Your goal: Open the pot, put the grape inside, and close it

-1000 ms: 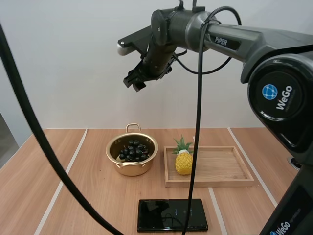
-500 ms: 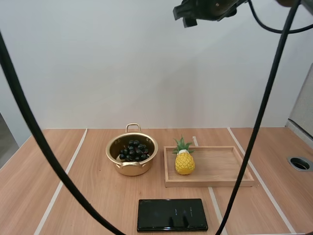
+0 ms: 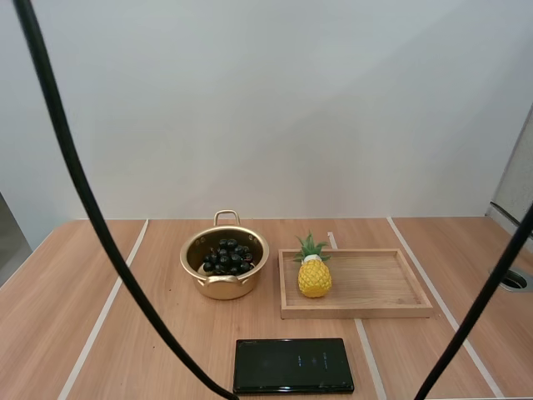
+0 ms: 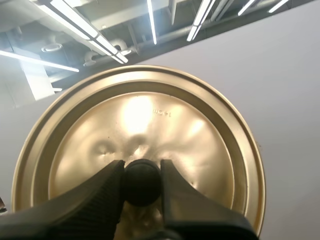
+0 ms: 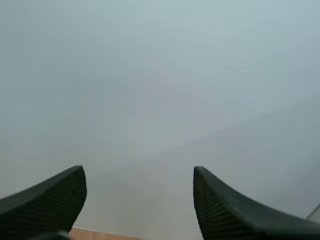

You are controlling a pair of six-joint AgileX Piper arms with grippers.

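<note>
A gold pot [image 3: 225, 263] stands uncovered on the table, left of centre, with a bunch of dark grapes [image 3: 226, 256] lying inside it. Its gold lid [image 4: 210, 135] is held up in the air, its top face toward the left wrist camera. My left gripper [image 4: 141, 181] is shut on the lid's black knob [image 4: 141, 181], one finger on each side. My right gripper [image 5: 137, 200] is open, its two fingers wide apart with only a plain pale wall between them.
A wooden tray [image 3: 375, 287] lies right of the pot with a toy pineapple [image 3: 313, 272] at its left end. A black phone [image 3: 292, 365] lies flat near the table's front edge.
The right arm, which hung over the pot a second ago, has risen up and to the right out of the high view. Pot, grapes, tray and phone have not moved.
</note>
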